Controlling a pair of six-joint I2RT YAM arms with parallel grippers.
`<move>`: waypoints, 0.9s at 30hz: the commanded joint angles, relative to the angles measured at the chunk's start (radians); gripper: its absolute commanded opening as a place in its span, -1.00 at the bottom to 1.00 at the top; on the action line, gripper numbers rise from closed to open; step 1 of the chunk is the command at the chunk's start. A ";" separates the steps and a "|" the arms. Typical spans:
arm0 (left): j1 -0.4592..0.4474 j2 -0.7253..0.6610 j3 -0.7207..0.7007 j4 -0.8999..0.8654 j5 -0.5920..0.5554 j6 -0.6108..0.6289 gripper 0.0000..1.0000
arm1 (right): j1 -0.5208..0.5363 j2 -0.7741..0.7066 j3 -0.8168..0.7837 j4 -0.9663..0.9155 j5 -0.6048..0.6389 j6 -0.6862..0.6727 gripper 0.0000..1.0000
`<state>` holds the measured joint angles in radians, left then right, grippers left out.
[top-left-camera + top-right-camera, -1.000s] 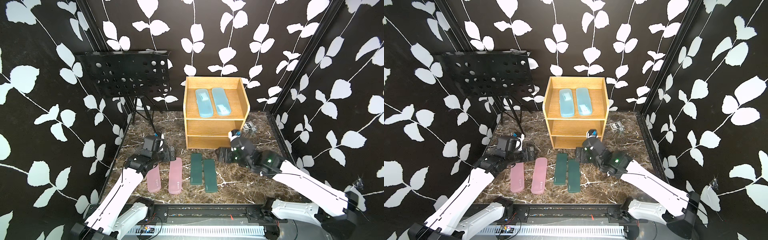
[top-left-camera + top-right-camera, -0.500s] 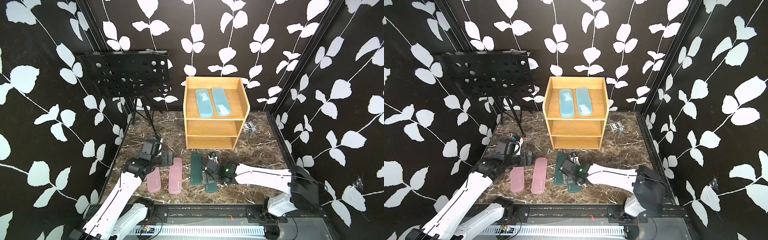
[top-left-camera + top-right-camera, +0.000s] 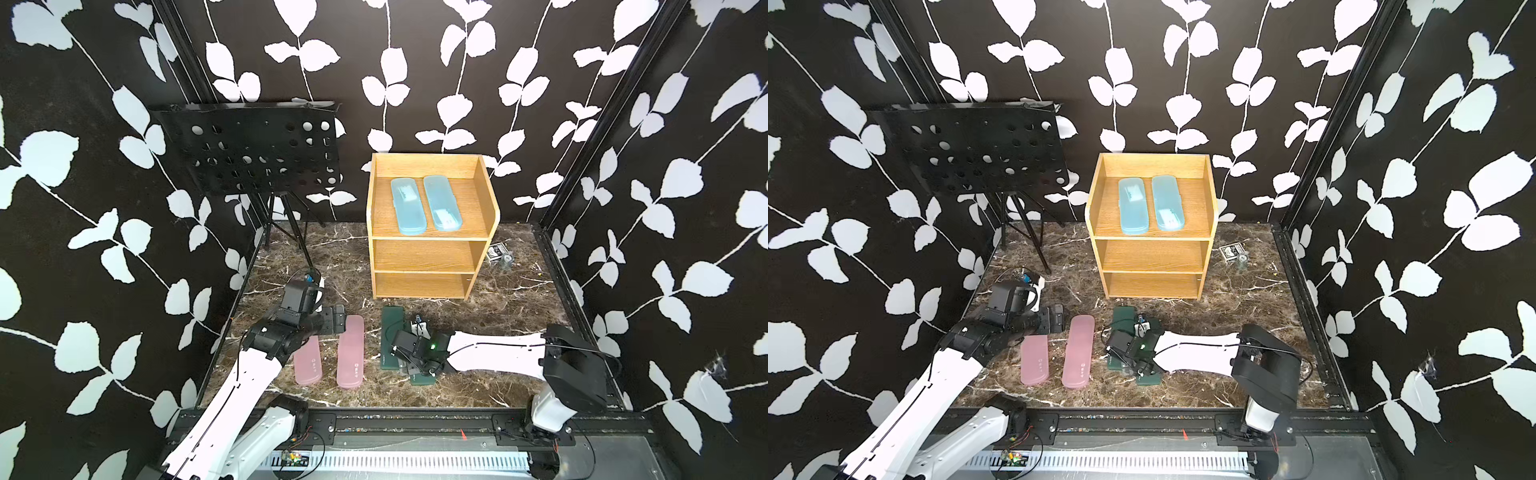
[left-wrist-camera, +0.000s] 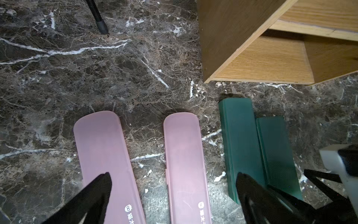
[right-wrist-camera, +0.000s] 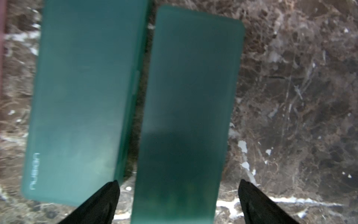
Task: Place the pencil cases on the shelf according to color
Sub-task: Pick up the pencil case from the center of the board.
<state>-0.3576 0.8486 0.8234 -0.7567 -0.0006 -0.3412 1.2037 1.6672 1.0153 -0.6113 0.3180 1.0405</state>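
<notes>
Black walls (image 3: pixel 41 232) printed with white leaves close in our dark brown marbled desk (image 3: pixel 519 316). Nearest us, the white right arm (image 3: pixel 494 351) reaches low across it. The right jaws stand wide open, one finger on each side of an opaque dark green rectangular pencil case (image 5: pixel 189 97), clear of both long edges. A second dark green case (image 3: pixel 394 320) lies just beside it, parallel. Left of these, two translucent pink pencil cases with rounded ends lie flat and apart, the outer pink case (image 3: pixel 307 363) and the inner pink case (image 3: pixel 351 353). The left arm (image 3: pixel 249 374) holds the left jaws open over this pair, gripping nothing. Farther back stands the light-oak three-tier shelf (image 3: pixel 424 239), with a translucent light blue case (image 3: pixel 408 205) and its light blue twin (image 3: pixel 441 202) side by side on its top tier. Beyond, to the left, we see a black perforated music stand (image 3: pixel 249 153).
</notes>
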 commanded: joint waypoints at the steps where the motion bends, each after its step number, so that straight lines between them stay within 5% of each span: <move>1: -0.003 -0.021 -0.014 0.014 0.000 0.011 0.98 | 0.003 -0.077 -0.064 -0.047 0.045 0.034 0.99; 12: -0.003 -0.003 -0.010 0.010 0.011 0.013 0.98 | 0.014 -0.336 -0.232 0.068 -0.099 -0.059 0.98; 27: -0.003 -0.009 -0.018 0.024 0.026 0.008 0.98 | 0.107 -0.098 -0.112 -0.041 -0.036 0.098 0.99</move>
<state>-0.3576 0.8494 0.8169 -0.7490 0.0166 -0.3401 1.2907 1.5356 0.8551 -0.5930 0.2428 1.0904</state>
